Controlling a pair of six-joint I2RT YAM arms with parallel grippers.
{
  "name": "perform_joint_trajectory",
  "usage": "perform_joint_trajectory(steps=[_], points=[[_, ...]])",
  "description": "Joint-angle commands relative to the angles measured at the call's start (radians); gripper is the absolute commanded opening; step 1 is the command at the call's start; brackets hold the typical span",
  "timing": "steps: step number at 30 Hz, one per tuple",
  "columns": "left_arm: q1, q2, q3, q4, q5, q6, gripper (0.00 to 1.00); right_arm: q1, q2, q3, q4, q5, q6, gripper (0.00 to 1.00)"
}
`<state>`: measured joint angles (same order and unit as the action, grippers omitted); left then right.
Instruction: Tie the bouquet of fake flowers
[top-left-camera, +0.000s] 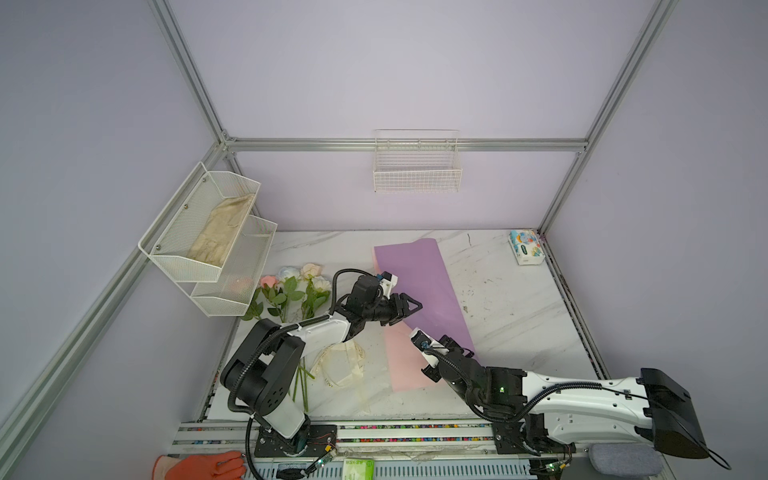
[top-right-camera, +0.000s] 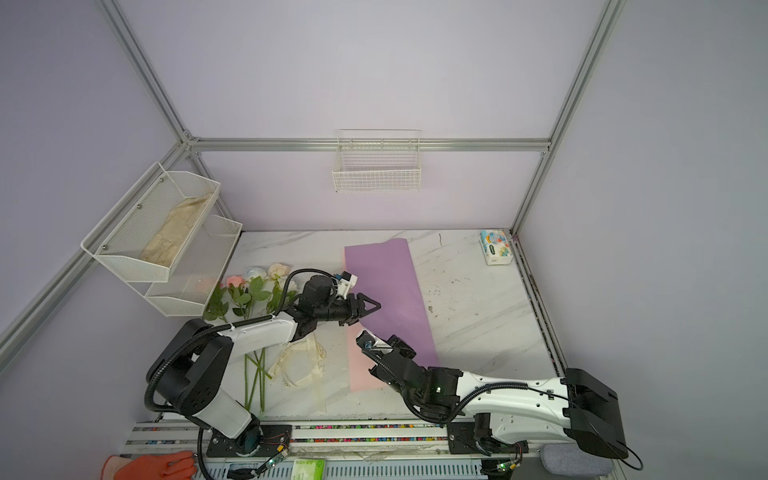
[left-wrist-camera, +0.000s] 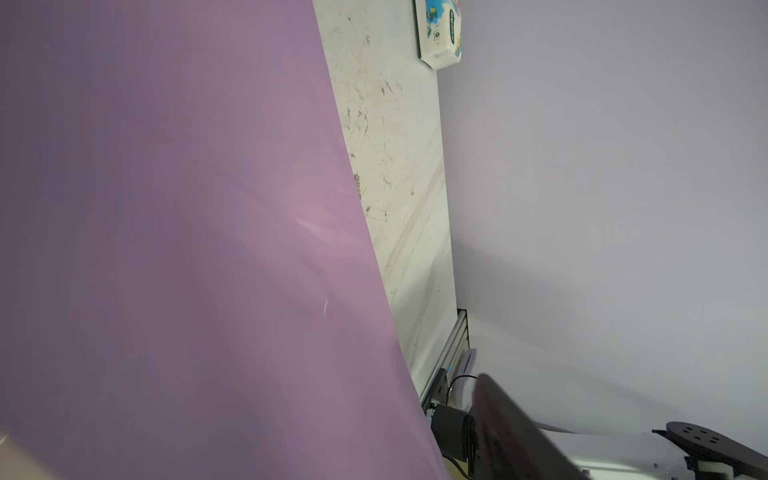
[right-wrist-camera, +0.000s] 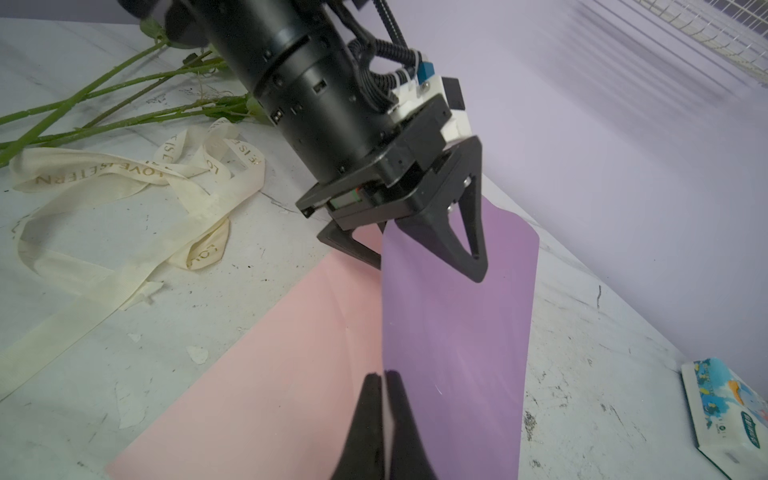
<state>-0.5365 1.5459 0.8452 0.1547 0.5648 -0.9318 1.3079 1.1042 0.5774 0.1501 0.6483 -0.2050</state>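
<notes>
The bouquet of fake flowers lies loose at the table's left, and my left arm covers part of its green stems. A cream lettered ribbon lies beside the stems. A paper sheet, lilac on one face and pink on the other, is folded over mid-table. My left gripper is open with its jaws either side of the raised lilac flap. One left finger shows dark in the left wrist view. My right gripper is shut on the paper's edge.
A tissue pack sits in the back right corner. White mesh shelves overhang the left side near the blooms. A wire basket hangs on the back wall. An orange glove rests at the front rail.
</notes>
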Motion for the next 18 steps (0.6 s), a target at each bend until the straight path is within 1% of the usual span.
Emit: perform_joint_trajectory(steps=[1, 3, 5, 7, 10, 11, 12, 13, 15, 16, 17, 18], points=[[0.018, -0.207, 0.100, -0.231, -0.184, 0.178, 1.00, -0.016, -0.035, -0.009, 0.063, 0.057, 0.047, 0.00], [0.021, -0.307, 0.072, -0.305, -0.312, 0.231, 1.00, -0.048, -0.056, 0.005, 0.063, 0.059, 0.113, 0.00], [0.022, -0.381, 0.021, -0.301, -0.400, 0.250, 1.00, -0.101, -0.075, 0.017, 0.063, 0.051, 0.202, 0.00], [0.022, -0.426, -0.037, -0.267, -0.427, 0.258, 0.99, -0.169, -0.099, 0.023, 0.059, 0.007, 0.283, 0.00], [0.023, -0.425, -0.078, -0.239, -0.401, 0.264, 0.89, -0.266, -0.134, 0.035, 0.044, -0.038, 0.385, 0.00], [0.021, -0.406, -0.085, -0.229, -0.381, 0.267, 0.83, -0.295, -0.145, 0.038, 0.039, -0.042, 0.417, 0.00], [0.020, -0.375, -0.084, -0.220, -0.353, 0.273, 0.78, -0.316, -0.157, 0.039, 0.035, -0.042, 0.450, 0.00], [0.020, -0.343, -0.075, -0.218, -0.330, 0.279, 0.74, -0.334, -0.165, 0.038, 0.034, -0.045, 0.479, 0.00], [0.015, -0.258, -0.035, -0.227, -0.280, 0.287, 0.62, -0.364, -0.181, 0.034, 0.035, -0.057, 0.533, 0.00], [0.010, -0.220, -0.010, -0.234, -0.260, 0.290, 0.58, -0.372, -0.184, 0.033, 0.034, -0.057, 0.549, 0.00], [0.002, -0.179, 0.013, -0.234, -0.247, 0.298, 0.55, -0.378, -0.185, 0.032, 0.034, -0.058, 0.564, 0.00], [-0.008, -0.143, 0.045, -0.236, -0.242, 0.304, 0.54, -0.382, -0.187, 0.032, 0.033, -0.058, 0.579, 0.00]])
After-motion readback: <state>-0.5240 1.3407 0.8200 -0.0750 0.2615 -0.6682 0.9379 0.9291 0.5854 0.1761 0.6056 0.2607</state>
